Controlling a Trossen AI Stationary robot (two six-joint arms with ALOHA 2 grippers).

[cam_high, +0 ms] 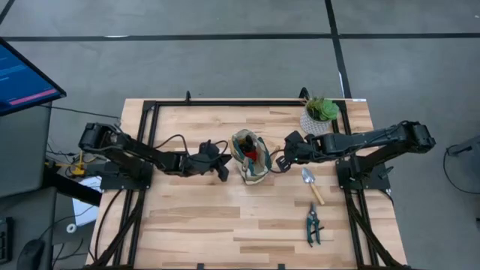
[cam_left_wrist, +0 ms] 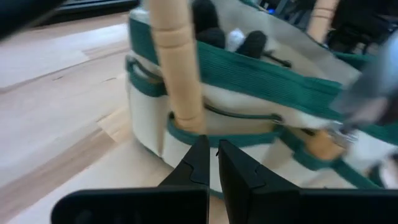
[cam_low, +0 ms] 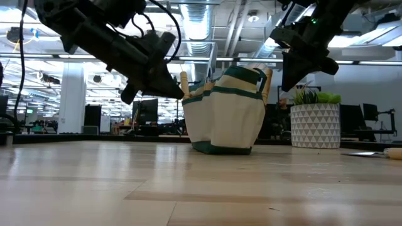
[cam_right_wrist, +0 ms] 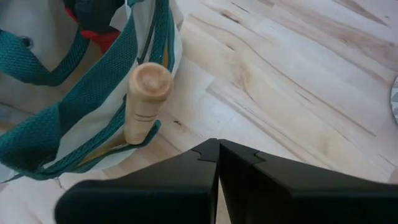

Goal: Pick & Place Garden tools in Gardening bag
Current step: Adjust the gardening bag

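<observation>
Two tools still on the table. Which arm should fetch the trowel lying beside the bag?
Right. The trowel lies just below the right gripper, on its side of the gardening bag; the left gripper is across the bag.

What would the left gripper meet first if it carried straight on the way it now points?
Probably the gardening bag. The left gripper, fingers shut, points at the bag's side pocket, just below the wooden handle standing in it. The depth between them is unclear.
</observation>
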